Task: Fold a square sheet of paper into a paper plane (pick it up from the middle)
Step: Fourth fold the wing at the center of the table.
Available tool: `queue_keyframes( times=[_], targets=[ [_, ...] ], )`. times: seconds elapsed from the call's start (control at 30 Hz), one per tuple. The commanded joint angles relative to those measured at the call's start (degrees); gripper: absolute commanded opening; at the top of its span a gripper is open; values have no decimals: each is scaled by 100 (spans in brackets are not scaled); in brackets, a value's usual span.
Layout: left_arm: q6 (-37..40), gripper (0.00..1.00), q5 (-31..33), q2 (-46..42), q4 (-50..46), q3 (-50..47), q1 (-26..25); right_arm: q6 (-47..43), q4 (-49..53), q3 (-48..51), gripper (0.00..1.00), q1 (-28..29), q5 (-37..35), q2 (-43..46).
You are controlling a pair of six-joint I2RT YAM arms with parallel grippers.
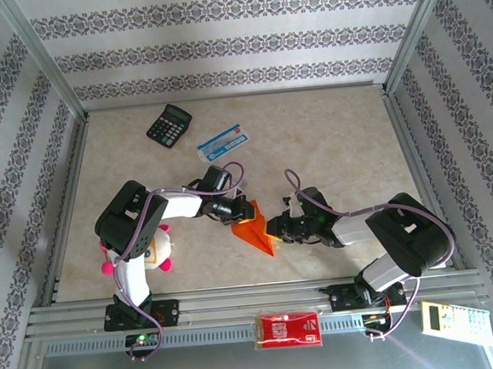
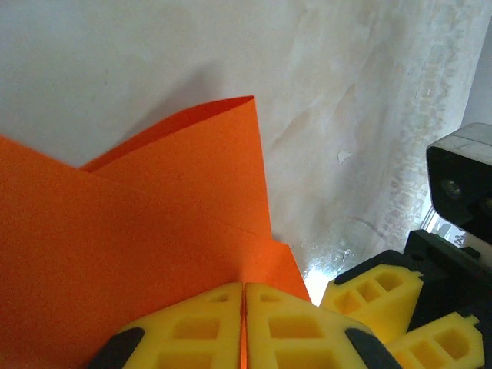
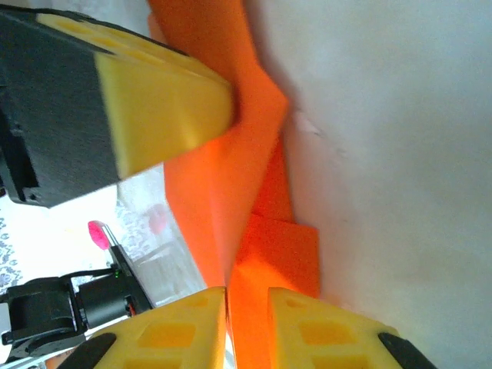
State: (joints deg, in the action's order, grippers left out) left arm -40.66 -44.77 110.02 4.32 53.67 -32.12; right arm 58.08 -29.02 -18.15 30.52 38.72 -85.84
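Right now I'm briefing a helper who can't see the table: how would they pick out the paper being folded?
Look at the table, toward its front edge, where the left gripper and right gripper meet. The paper sits between them, a creased, pointed shape. It is plain bright orange, unlike the red packet with white print by the front rail.
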Motion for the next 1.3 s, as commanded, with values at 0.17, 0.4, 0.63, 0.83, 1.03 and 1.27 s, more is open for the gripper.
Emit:
queue_keyframes(
  times=[0.17, 0.4, 0.63, 0.83, 1.03, 1.27],
  targets=[
    [175, 12, 557, 235, -520, -66, 118, -651, 1210, 105, 23, -157, -311, 1381],
    [141, 12, 562, 216, -473, -77, 113, -1059, 2128, -508, 21, 709, -1038, 1610],
    [179, 11, 575, 222, -511, -77, 118, -1192, 2155, -997, 19, 1158, -1174, 812],
    [202, 11, 566, 207, -553, -51, 118, -1313, 2176, -1096, 17, 1113, -1080, 289],
    [230, 11, 566, 196, -584, -50, 118, -1322, 2164, -956, 17, 1106, -1044, 239],
    [261, 11, 566, 196, -628, -19, 120, -1300, 2197, -772, 16, 1075, -1068, 324]
  ],
)
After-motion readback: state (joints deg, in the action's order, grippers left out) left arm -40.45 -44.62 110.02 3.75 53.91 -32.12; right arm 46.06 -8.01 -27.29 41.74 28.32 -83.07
